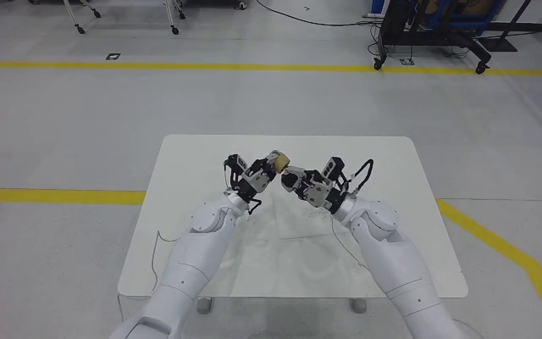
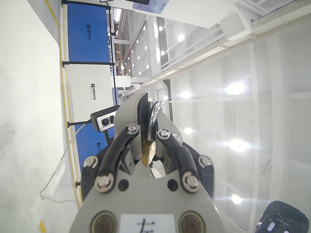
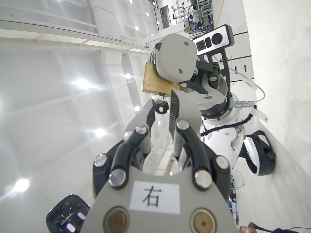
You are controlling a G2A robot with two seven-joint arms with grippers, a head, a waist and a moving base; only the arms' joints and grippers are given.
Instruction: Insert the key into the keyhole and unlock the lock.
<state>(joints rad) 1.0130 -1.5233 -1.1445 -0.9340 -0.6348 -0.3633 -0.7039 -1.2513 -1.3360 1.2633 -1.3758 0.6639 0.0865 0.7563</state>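
Note:
A brass padlock is held in the air above the white table. My left gripper is shut on it, clamping the silver shackle and the top of the brass body. In the right wrist view the padlock hangs from the left gripper with its underside facing me. The black-headed key sits right under that underside, its blade reaching into the body. My right gripper is partly open around the key head and meets the lock from the right.
Both arms are raised over the middle of the table, well above its surface. A thin cable hangs off the table's left edge. Yellow floor lines and a black wheeled frame lie far behind.

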